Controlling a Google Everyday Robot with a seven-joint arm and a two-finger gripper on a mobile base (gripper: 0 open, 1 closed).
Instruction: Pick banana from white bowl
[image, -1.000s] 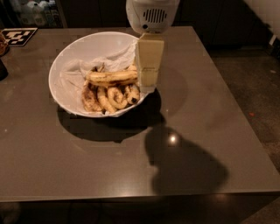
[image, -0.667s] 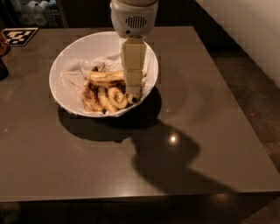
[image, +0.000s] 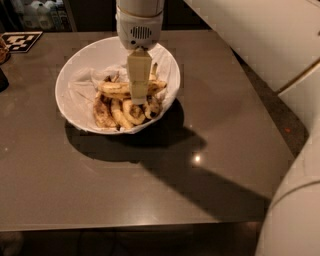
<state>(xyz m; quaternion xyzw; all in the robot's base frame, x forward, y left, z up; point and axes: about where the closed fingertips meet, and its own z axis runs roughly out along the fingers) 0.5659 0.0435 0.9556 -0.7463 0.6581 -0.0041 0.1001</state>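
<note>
The arm enters from 12 o'clock. Its rounded white wrist housing, with a small vent grille, hangs right over the far rim of the white bowl (image: 75, 62). Below the housing the gripper (image: 138, 97) points almost straight down into the bowl. It shows as one pale, cream-coloured slab, seen face-on. Its lower end lies in front of the banana (image: 114, 89), a little to the 3 o'clock side of the fruit's middle. Whether the gripper is spread or closed, and whether it has hold of anything, cannot be told from this angle.

The banana lies across the middle of the bowl, running roughly from 9 o'clock to 3 o'clock. It rests on top of the shorter curled bananas (image: 125, 112), which are heaped toward the bowl's 6 o'clock side. Crumpled white paper (image: 85, 90) shows beneath the fruit at 9 o'clock.

The bowl stands on a grey-brown table (image: 225, 100), toward its 11 o'clock part. A black-and-white marker card (image: 20, 40) lies at 10 o'clock from the bowl (well apart from it). The arm's dark shadow (image: 200, 170) stretches across the tabletop from the bowl toward 4 o'clock. A white curved part of the robot (image: 295, 215) fills the picture's 5 o'clock corner.
</note>
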